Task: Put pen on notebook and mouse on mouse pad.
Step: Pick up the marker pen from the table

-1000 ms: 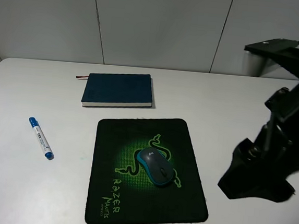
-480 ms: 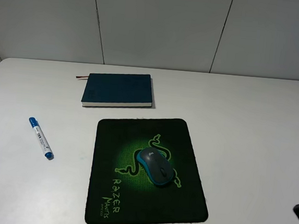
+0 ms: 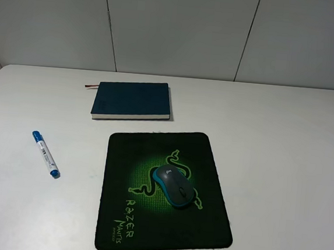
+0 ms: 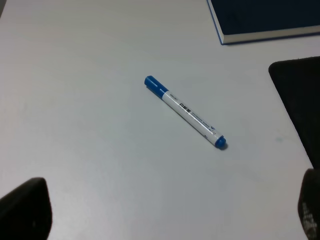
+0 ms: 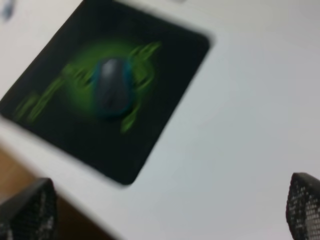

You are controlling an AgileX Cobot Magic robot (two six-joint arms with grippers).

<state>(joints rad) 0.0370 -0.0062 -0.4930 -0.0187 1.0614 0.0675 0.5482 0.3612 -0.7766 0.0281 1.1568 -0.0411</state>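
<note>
The mouse (image 3: 173, 186) lies on the green emblem of the black mouse pad (image 3: 131, 150). Behind the pad is the closed teal notebook (image 3: 132, 100). The pen (image 3: 46, 154) lies on the white table, left of the pad and apart from the notebook. Neither gripper shows in the exterior view. In the left wrist view the pen (image 4: 185, 111) lies ahead of my open, empty left gripper (image 4: 167, 212), with the notebook (image 4: 265, 20) and a mouse pad corner (image 4: 300, 100) beyond. The blurred right wrist view shows the mouse (image 5: 112, 87) on the mouse pad (image 5: 165, 45), far from my open right gripper (image 5: 167, 210).
The white table (image 3: 282, 147) carries nothing else. Its near edge (image 5: 60, 175) runs just in front of the pad in the right wrist view, with brown floor below. A pale panelled wall stands behind the table.
The right arm, which stood over the table's right side a second ago, has pulled back out of the exterior view. Pen, notebook, mouse and pad have not moved.
</note>
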